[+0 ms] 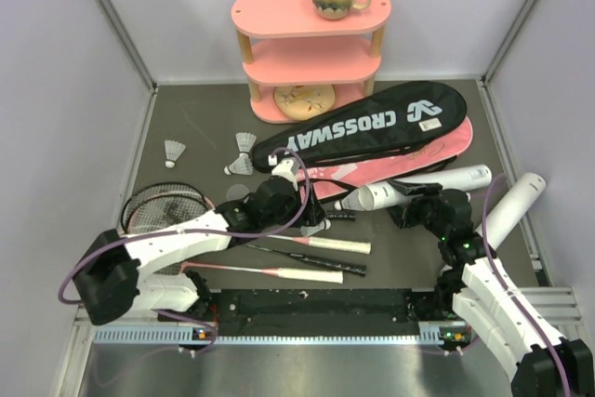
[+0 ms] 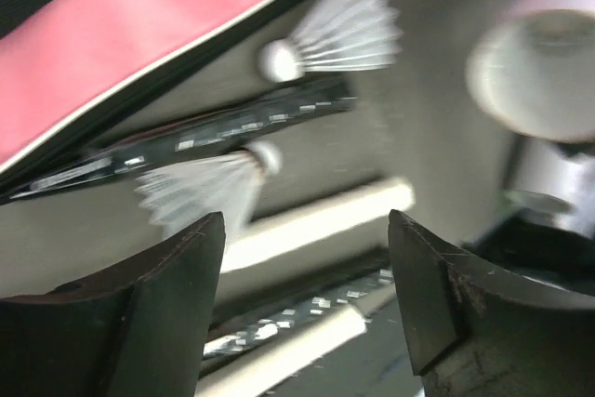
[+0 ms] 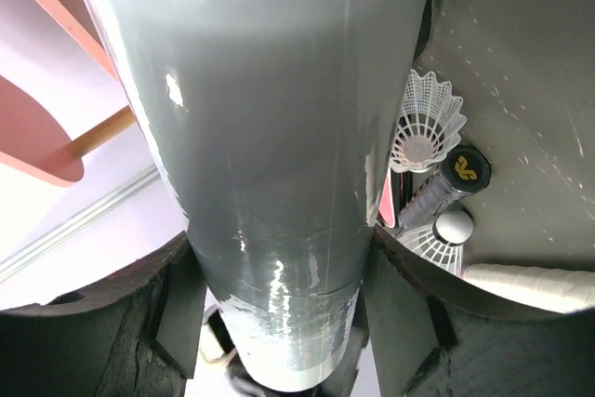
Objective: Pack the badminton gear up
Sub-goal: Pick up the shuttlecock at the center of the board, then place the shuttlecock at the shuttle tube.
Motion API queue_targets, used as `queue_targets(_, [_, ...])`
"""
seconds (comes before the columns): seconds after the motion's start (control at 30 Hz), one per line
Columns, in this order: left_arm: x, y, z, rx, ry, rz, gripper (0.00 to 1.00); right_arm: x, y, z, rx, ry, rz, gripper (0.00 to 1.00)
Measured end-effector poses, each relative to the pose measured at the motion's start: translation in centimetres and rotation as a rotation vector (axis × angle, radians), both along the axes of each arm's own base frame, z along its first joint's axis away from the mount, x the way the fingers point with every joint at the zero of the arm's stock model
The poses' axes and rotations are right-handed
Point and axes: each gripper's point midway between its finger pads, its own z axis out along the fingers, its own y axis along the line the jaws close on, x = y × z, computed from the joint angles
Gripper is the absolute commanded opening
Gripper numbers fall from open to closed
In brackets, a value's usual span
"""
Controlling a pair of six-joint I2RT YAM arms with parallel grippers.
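1. Lying slantwise near the back of the table [image 1: 200, 118], the black bag [image 1: 372, 123] overlaps the pink bag [image 1: 418, 160] beneath it.
2. The left arm [image 1: 177, 244] stretches low from the near left corner toward the middle. The left claw [image 2: 307, 258] stands wide and holds nothing, with a shuttlecock [image 2: 200, 188] just ahead of its fingers.
3. The right arm [image 1: 483, 285] is folded and leans inward. The right claw [image 3: 279, 323] is clamped on a white tube [image 3: 270, 137] in front of the bags.
4. A second tube [image 1: 514, 206] lies at the right edge.
5. Four rackets [image 1: 311, 274] lie near the front, handles pointing right.
6. Three more shuttlecocks [image 1: 240, 166] sit left of the bags.
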Motion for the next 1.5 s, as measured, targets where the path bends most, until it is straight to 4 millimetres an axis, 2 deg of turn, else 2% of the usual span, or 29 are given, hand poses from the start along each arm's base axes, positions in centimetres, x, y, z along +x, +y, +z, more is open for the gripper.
queue_targets(0.03, [0.2, 0.7, -1.7, 0.051, 0.036, 0.027, 0.74, 0.0, 0.0, 0.0, -0.001, 0.0, 0.0, 0.25])
queue_targets(0.07, [0.5, 1.4, -3.1, 0.099, 0.063, 0.053, 0.69, 0.0, 0.0, 0.0, -0.001, 0.0, 0.001, 0.25])
queue_targets(0.13, [0.5, 2.3, -5.3, 0.171, 0.112, 0.086, 0.65, 0.0, 0.0, 0.0, -0.002, 0.0, 0.001, 0.25])
queue_targets(0.27, [0.4, 2.8, -8.1, 0.255, 0.182, 0.112, 0.61, -0.1, 0.0, -0.2, -0.008, 0.003, 0.003, 0.25])
queue_targets(0.37, [0.4, 2.1, -9.2, 0.259, 0.214, 0.109, 0.44, -0.1, 0.0, -0.2, -0.01, 0.004, 0.004, 0.25])
queue_targets(0.4, [0.4, 1.9, -9.5, 0.255, 0.223, 0.103, 0.28, -0.1, 0.0, -0.2, -0.011, 0.005, 0.003, 0.25])
queue_targets(0.53, [0.4, 1.0, -9.7, 0.222, 0.238, 0.091, 0.0, -0.1, -0.2, -0.3, -0.016, 0.007, -0.001, 0.25])
queue_targets(0.63, [0.4, 0.3, -8.4, 0.178, 0.215, 0.07, 0.0, -0.1, -0.2, -0.4, -0.019, 0.009, -0.001, 0.25])
queue_targets(0.7, [0.4, 0.3, -6.4, 0.126, 0.166, 0.051, 0.0, -0.1, -0.3, -0.5, -0.021, 0.009, -0.003, 0.25])
queue_targets(0.87, [-0.8, -0.8, 2.2, -0.134, -0.028, -0.065, 0.0, -0.1, -0.4, -0.8, -0.03, 0.014, -0.004, 0.25])
queue_targets(0.93, [-1.3, -1.8, 4.8, -0.212, -0.088, -0.116, 0.0, -0.1, -0.4, -0.9, -0.03, 0.017, -0.002, 0.25])
queue_targets(0.97, [-1.5, -2.3, 5.5, -0.233, -0.104, -0.138, 0.0, -0.1, -0.4, -0.9, -0.03, 0.018, -0.001, 0.25])
queue_targets(1.07, [-2.1, -3.7, 5.6, -0.25, -0.108, -0.193, 0.0, -0.1, -0.3, -0.9, -0.029, 0.019, 0.002, 0.25])
queue_targets(1.23, [-2.1, -6.6, 4.0, -0.218, -0.066, -0.257, 0.0, -0.1, -0.3, -0.8, -0.027, 0.016, 0.003, 0.25])
queue_targets(1.4, [-1.7, -9.5, 4.3, -0.255, -0.065, -0.312, 0.0, -0.3, -0.3, -0.6, -0.024, 0.01, 0.005, 0.25])
queue_targets(1.43, [-1.6, -10.1, 4.5, -0.267, -0.066, -0.325, 0.02, -0.3, -0.3, -0.6, -0.024, 0.009, 0.005, 0.25])
queue_targets(1.5, [-1.2, -11.3, 4.9, -0.294, -0.08, -0.347, 0.26, -0.3, -0.2, -0.5, -0.021, 0.008, 0.007, 0.25])
